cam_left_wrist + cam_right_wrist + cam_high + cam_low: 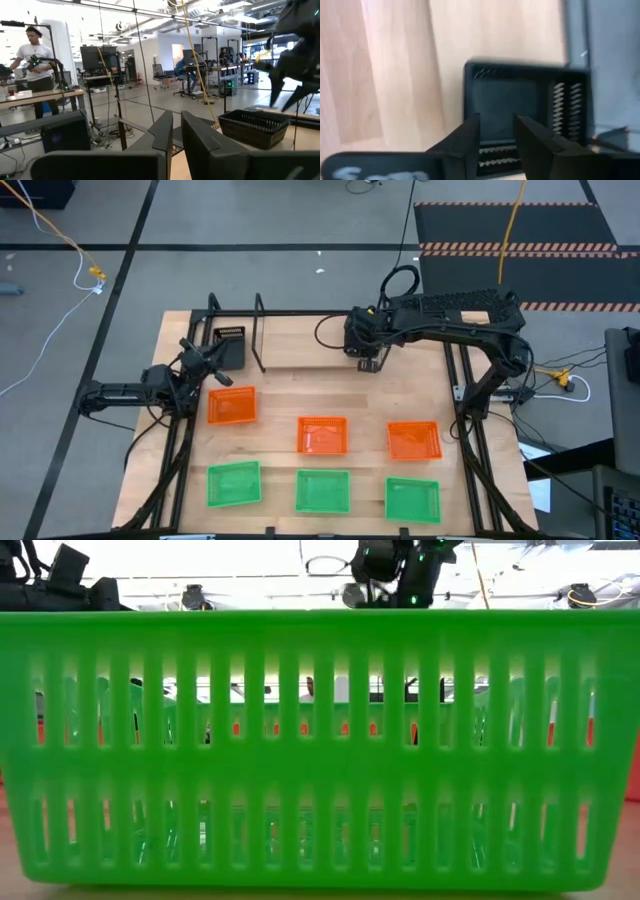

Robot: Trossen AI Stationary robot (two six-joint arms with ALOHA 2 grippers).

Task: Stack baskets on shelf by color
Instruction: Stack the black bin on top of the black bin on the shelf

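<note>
At the far left the left arm reaches in from the table's side, and the left gripper [205, 363] hovers just beside the shelf [260, 330]. Its wrist view shows the fingers [160, 137] with only a slim gap between them and nothing held. A black basket [230, 346] sits just left of the shelf (whether it is one basket or a nested stack cannot be told from above).

On the open table, three orange baskets lie in a row: left [231, 406], middle [322, 434] and right [413, 440]. Three green baskets [322, 490] lie in a row nearer the front edge.

Right of the shelf, the right gripper [370, 362] hangs over bare wood, its fingers partly apart and apparently empty.

Black does not look settled, so a second colour does not seem due yet. The left orange basket lies nearest the left gripper, which would need to open wider and drop onto a rim.

The low view shows little but one green basket's wall [320, 740]. The left wrist view shows the black basket's mesh side [255, 127] and a person [35, 55] in the room beyond.
</note>
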